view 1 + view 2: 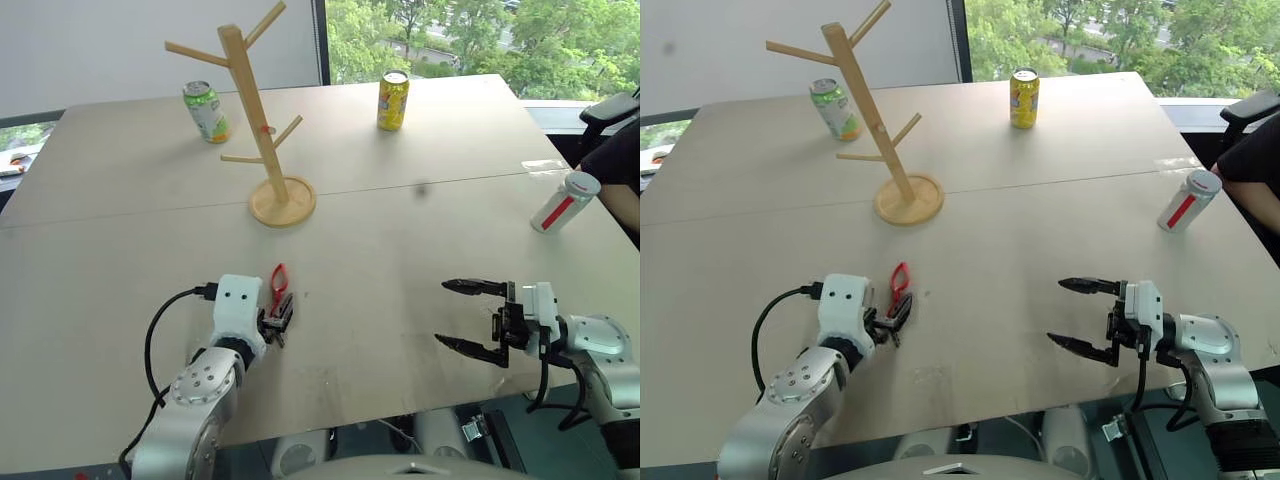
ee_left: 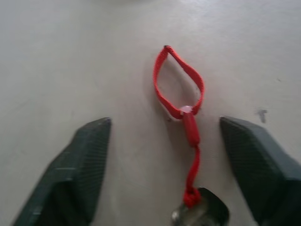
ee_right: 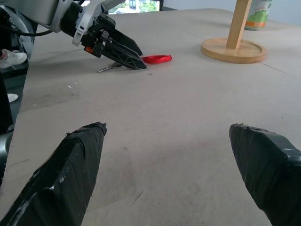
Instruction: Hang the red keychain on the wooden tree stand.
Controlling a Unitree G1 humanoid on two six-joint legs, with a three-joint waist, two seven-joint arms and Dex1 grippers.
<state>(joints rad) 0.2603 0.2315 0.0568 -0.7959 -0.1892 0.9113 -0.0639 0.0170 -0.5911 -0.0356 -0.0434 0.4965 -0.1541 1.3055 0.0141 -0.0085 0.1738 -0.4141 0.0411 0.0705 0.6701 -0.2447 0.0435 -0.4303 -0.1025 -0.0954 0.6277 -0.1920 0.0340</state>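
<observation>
Black wedge-fingered left hand [image 2: 160, 174] straddles thin red keychain [image 2: 181, 94].

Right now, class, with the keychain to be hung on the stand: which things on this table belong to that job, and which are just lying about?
Belong to the job:
red keychain, flat on the table between the left gripper's open fingers
wooden tree stand

Just lying about:
green can
yellow can
silver can with a red stripe
</observation>
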